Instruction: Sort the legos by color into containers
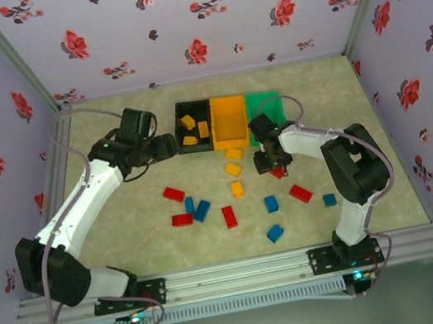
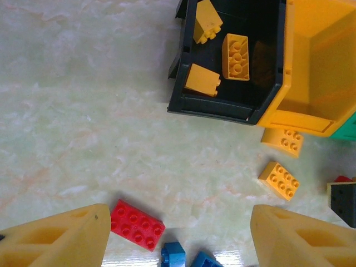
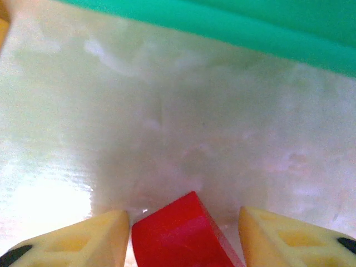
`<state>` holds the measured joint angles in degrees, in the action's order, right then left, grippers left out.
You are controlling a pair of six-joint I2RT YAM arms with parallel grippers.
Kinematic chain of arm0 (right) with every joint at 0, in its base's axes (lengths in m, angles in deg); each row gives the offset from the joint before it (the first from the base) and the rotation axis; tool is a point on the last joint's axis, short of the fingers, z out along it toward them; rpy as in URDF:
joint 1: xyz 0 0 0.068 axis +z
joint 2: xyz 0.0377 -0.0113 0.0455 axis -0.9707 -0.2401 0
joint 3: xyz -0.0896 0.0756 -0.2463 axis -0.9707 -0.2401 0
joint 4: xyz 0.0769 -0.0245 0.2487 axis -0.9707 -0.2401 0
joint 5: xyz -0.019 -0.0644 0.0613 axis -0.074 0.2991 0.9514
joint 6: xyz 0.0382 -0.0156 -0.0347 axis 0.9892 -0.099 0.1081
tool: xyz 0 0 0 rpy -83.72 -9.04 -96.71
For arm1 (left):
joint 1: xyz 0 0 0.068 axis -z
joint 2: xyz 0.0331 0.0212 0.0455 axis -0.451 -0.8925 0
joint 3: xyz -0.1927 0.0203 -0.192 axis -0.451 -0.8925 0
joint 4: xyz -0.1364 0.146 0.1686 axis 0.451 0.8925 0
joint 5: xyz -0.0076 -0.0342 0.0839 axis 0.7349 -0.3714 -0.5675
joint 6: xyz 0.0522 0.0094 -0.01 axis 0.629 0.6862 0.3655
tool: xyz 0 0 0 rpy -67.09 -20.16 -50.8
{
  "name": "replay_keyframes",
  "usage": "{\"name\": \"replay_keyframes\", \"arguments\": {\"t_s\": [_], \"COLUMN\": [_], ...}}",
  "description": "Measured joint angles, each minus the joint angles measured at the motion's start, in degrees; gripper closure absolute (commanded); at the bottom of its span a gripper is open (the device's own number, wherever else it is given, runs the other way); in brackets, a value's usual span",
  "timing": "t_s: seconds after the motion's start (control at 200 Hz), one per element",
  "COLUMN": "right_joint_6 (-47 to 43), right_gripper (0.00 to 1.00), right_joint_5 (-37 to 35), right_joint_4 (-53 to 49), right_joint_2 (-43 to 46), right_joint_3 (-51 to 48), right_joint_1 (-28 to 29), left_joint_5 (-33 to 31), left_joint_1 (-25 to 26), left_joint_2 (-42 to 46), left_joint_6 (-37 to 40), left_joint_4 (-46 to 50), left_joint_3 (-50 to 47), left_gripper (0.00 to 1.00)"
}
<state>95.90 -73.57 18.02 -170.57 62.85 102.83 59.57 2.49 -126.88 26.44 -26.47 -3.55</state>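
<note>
The black (image 1: 177,112), orange (image 1: 230,122) and green (image 1: 272,103) containers stand in a row at the back. Three yellow legos (image 2: 235,55) lie in the black container (image 2: 222,109). Red, blue and yellow legos lie scattered in front, such as a red one (image 1: 173,194) and a blue one (image 1: 201,210). My left gripper (image 1: 165,146) (image 2: 181,210) hovers open and empty left of the black container, above a red lego (image 2: 136,224). My right gripper (image 1: 272,167) (image 3: 182,214) is down at the table before the green container (image 3: 233,25), its fingers closing around a red lego (image 3: 178,233).
Three yellow legos (image 2: 282,179) (image 2: 283,140) lie just in front of the orange container (image 2: 317,67). More red and blue bricks (image 1: 271,203) (image 1: 300,192) lie between the arms. Flowered walls enclose the table on three sides.
</note>
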Motion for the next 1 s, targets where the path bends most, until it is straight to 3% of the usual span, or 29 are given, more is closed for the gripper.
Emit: {"name": "replay_keyframes", "arguments": {"t_s": [0.12, 0.265, 0.39, 0.53, 0.705, 1.0], "right_joint_6": [0.39, 0.98, 1.49, 2.05, 3.21, 3.34], "right_gripper": [0.54, 0.39, 0.39, 0.47, 0.67, 0.73], "right_joint_5": [0.0, -0.09, -0.2, -0.04, 0.68, 0.7], "right_joint_4": [-1.66, -2.89, -3.41, -5.29, -5.79, -8.92], "right_joint_2": [0.52, 0.52, 0.66, 1.09, 1.33, 4.98], "right_joint_3": [-0.13, -0.22, -0.22, -0.39, -0.76, 1.42], "right_joint_1": [0.0, 0.0, -0.13, -0.22, -0.22, -0.22], "left_joint_5": [-0.02, -0.02, -0.02, -0.02, -0.02, -0.02], "left_joint_1": [0.0, 0.0, 0.0, 0.0, 0.0, 0.07], "left_joint_2": [0.24, 0.52, 0.68, 1.03, 1.25, 1.84], "left_joint_6": [0.0, 0.0, 0.0, 0.0, 0.0, 0.0], "left_joint_4": [0.09, 0.09, 0.11, 0.22, 0.35, 0.52], "left_joint_3": [0.0, 0.0, -0.11, -0.11, -0.11, -0.11], "left_gripper": [0.32, 0.32, 0.32, 0.32, 0.32, 0.32]}}
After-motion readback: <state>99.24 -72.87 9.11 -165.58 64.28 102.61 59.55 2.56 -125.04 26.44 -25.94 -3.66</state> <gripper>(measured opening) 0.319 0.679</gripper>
